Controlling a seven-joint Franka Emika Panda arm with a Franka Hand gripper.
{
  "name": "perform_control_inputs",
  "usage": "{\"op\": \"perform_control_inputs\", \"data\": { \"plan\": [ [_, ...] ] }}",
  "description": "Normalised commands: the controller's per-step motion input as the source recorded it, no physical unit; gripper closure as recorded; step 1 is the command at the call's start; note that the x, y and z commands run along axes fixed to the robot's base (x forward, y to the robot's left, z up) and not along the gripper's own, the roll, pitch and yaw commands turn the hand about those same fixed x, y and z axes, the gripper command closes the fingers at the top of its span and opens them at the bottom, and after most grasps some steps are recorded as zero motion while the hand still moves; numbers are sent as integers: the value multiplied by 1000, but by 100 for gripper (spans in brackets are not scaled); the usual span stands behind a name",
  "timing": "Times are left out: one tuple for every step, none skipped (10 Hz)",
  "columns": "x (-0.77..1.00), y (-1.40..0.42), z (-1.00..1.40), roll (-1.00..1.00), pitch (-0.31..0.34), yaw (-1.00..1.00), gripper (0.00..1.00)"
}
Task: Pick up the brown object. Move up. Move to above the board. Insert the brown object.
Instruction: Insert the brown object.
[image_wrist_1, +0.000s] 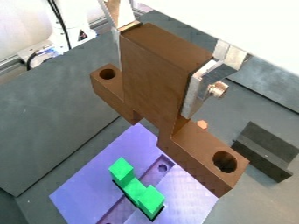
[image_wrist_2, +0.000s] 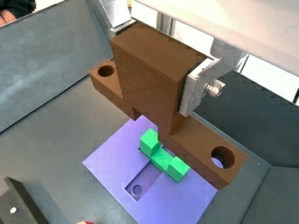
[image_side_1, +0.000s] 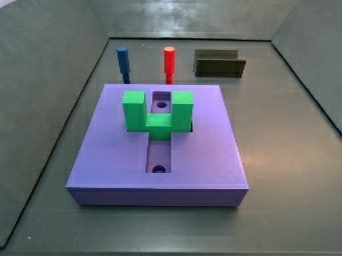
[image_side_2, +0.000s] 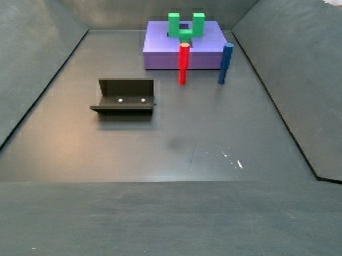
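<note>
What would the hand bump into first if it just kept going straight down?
Probably the green U-shaped block on the board: the brown object held in the hand hangs roughly above it, though depth is unclear.

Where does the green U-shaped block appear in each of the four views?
Wrist view: green U-shaped block on the lavender board, below the claw-held brown object.
Wrist view: same.
Side view: mid-board.
Side view: far end.
Shared landmark: red peg.

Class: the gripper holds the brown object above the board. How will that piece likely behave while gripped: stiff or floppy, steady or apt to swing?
The brown object looks like solid, blocky wood, so probably stiff. The gripper clamps its upright bar while the holed crosspiece hangs wide above the board, so it might pivot if knocked. Its flat faces probably grip well.
</note>
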Motion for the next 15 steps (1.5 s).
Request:
{"op": "perform_control_inputs", "data": {
  "plan": [
    [-149,-46,-194,-20,-149,-809,100],
    [-94,0,-134,0,-154,-886,100],
    [-26,0,-114,104,-159,-840,100],
    [9,-14,-194,203,-124,-880,100],
    [43,-46,-263,203,-139,-877,100],
    [26,-146,-326,234,-176,-766,100],
    [60,-243,-374,324,-209,-671,100],
    [151,-323,-349,380,-181,-663,100],
    [169,-320,-320,369,-159,-683,100],
    [137,-246,-220,286,-84,-763,100],
    [23,-143,-120,206,-30,-874,100],
    [0,-66,-69,123,0,-969,100],
    [0,-23,-54,100,0,-1000,100],
    [0,-6,-40,90,0,-1000,100],
    [0,0,-57,94,0,-1000,100]
  ]
}}
